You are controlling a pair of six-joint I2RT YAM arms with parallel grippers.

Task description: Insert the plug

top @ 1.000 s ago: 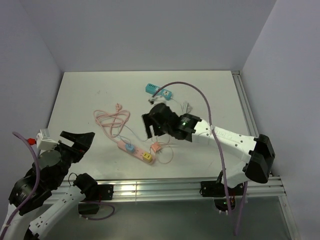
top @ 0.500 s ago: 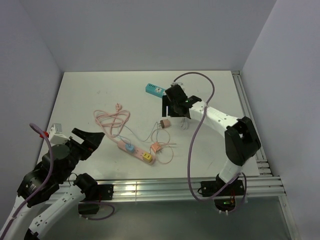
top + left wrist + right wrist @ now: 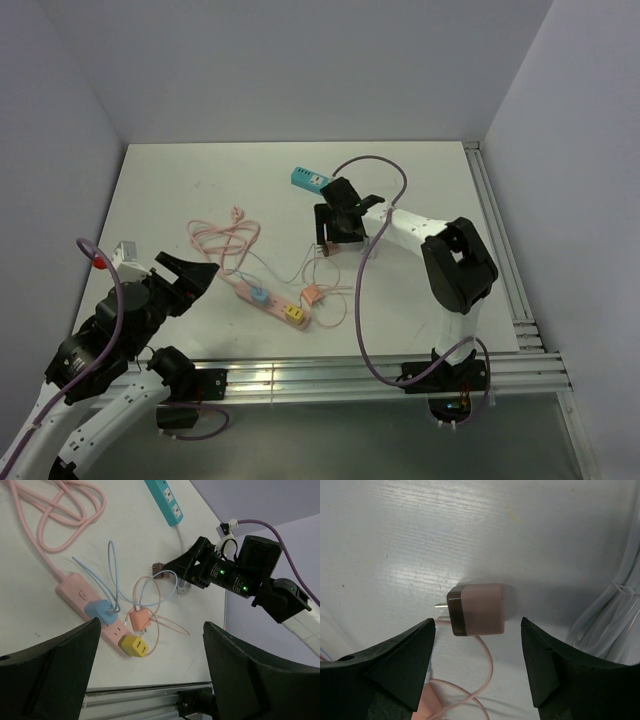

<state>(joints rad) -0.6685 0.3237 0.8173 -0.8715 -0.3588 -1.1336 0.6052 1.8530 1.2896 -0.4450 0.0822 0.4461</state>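
Note:
A small brown-pink plug (image 3: 477, 609) lies on its side on the white table, its two prongs pointing left. It also shows in the top view (image 3: 327, 249) and the left wrist view (image 3: 159, 571). My right gripper (image 3: 477, 652) hovers right over it, open, one finger on each side and neither touching it. The pink power strip (image 3: 270, 303) lies near the front, with a blue plug (image 3: 258, 296) and a yellow plug (image 3: 295, 315) seated in it. My left gripper (image 3: 187, 279) stands open and empty at the front left, away from the strip (image 3: 80, 597).
A loose orange plug (image 3: 313, 294) with thin looping cable lies beside the pink strip. A teal power strip (image 3: 310, 180) sits at the back with its white cord (image 3: 615, 615) bundled right of the plug. The pink cord (image 3: 222, 240) coils at the left.
My right gripper came down and settled over the plug with its jaws narrowing. The left arm edged forward and to the right.

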